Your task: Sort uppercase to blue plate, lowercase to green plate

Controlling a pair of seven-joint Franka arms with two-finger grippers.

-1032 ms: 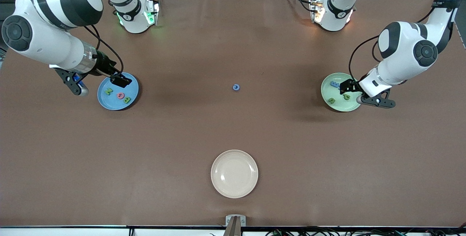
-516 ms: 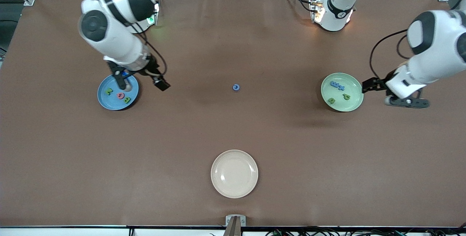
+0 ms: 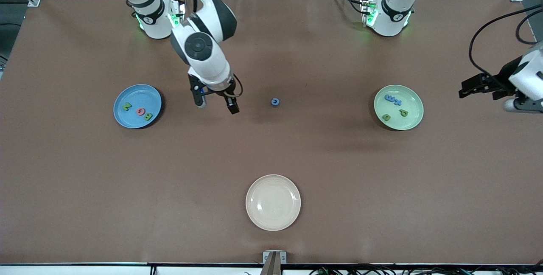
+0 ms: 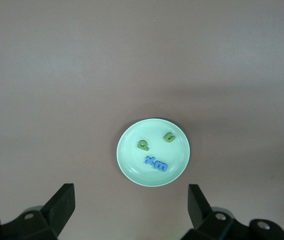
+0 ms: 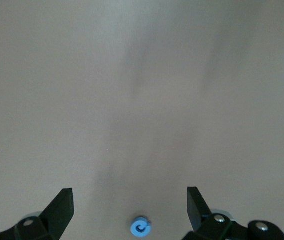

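The blue plate (image 3: 142,94) holds the uppercase green N (image 3: 127,106), pink Q (image 3: 141,111) and green B (image 3: 148,116). A blue G (image 3: 275,102) (image 5: 140,227) lies alone mid-table. My right gripper (image 3: 215,102) (image 5: 130,210) hangs open and empty over bare table between the blue plate and the G. On the green plate (image 3: 412,106) (image 4: 128,155) lie the lowercase blue m (image 3: 389,97) (image 4: 160,166), blue x (image 3: 398,102) (image 4: 150,160), green p (image 3: 403,113) (image 4: 143,145) and green u (image 3: 386,117) (image 4: 169,137). My left gripper (image 3: 485,98) (image 4: 130,207) is open and empty, off the green plate toward the left arm's end.
An empty cream plate (image 3: 273,202) sits nearer the front camera than the G. Both arm bases (image 3: 158,16) (image 3: 388,12) stand along the table's edge farthest from that camera. A brown mat (image 3: 271,152) covers the table.
The right arm swung off the blue plate toward the middle of the table, nearing the blue G. The left arm drew away from the green plate toward the table's end.
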